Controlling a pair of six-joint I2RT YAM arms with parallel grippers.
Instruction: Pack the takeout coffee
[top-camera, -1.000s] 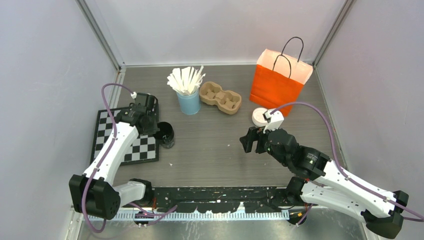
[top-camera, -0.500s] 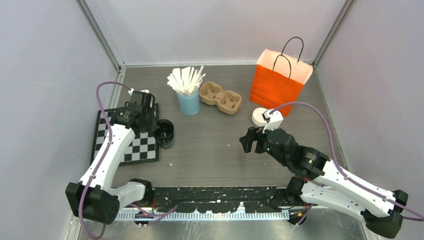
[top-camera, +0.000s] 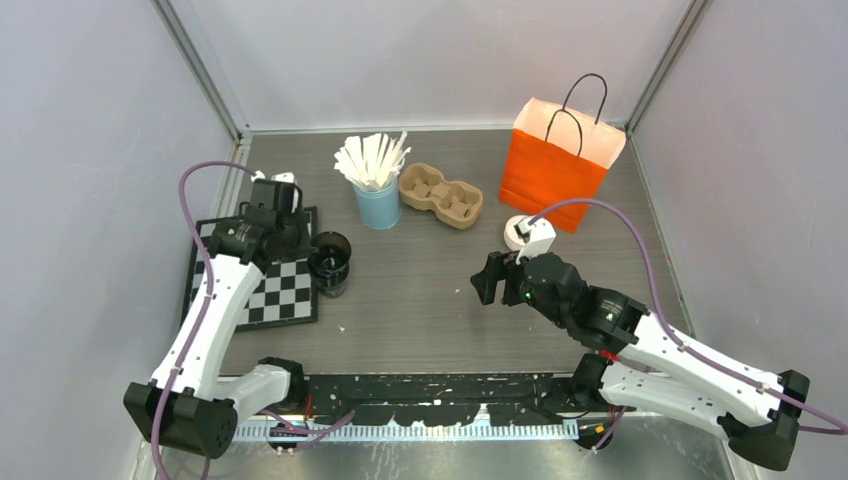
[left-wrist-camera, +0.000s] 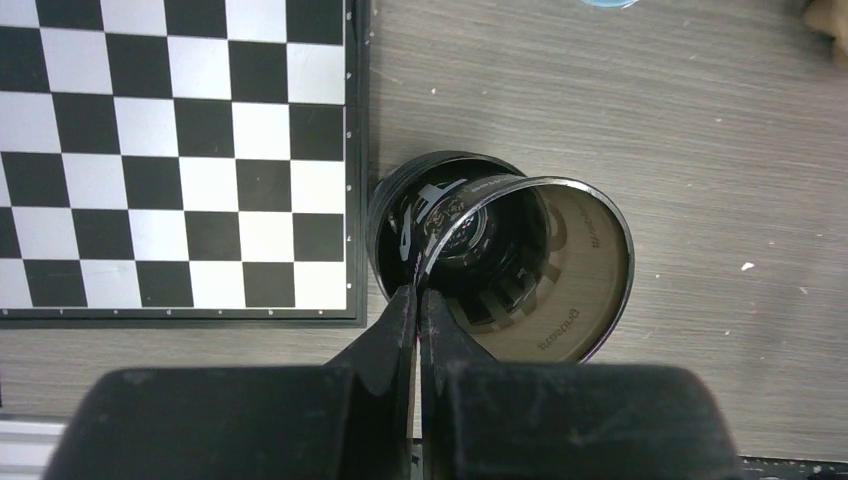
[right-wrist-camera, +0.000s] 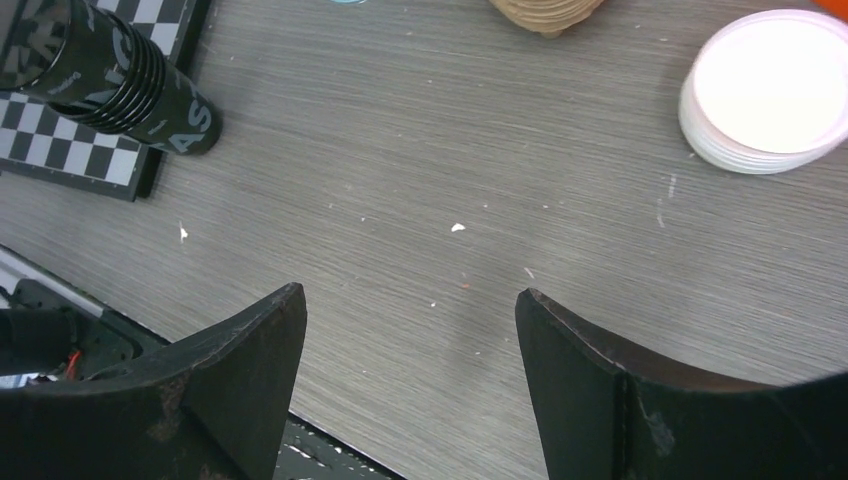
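Note:
The takeout coffee is a dark paper cup (top-camera: 330, 262) with no lid on it, standing at the right edge of the checkerboard. My left gripper (left-wrist-camera: 418, 292) is shut on its rim. In the left wrist view the pinched cup (left-wrist-camera: 560, 275) leans, showing its brown inside, and a second dark rim (left-wrist-camera: 400, 205) nests under it. The right wrist view shows ribbed, nested dark cups (right-wrist-camera: 110, 70). My right gripper (right-wrist-camera: 410, 300) hangs open over bare table, apart from everything. A stack of white lids (right-wrist-camera: 768, 90) lies beside the orange bag (top-camera: 555, 165).
A brown two-hole cup carrier (top-camera: 440, 195) and a light-blue cup of white sticks (top-camera: 378, 200) stand at the back. The checkerboard mat (top-camera: 255, 290) lies at the left. The right wrist partly covers the lids (top-camera: 516, 228) in the top view.
My left wrist has risen a little with the cup rim in its grip, shifting the cup slightly. My right gripper has edged a little to the left.

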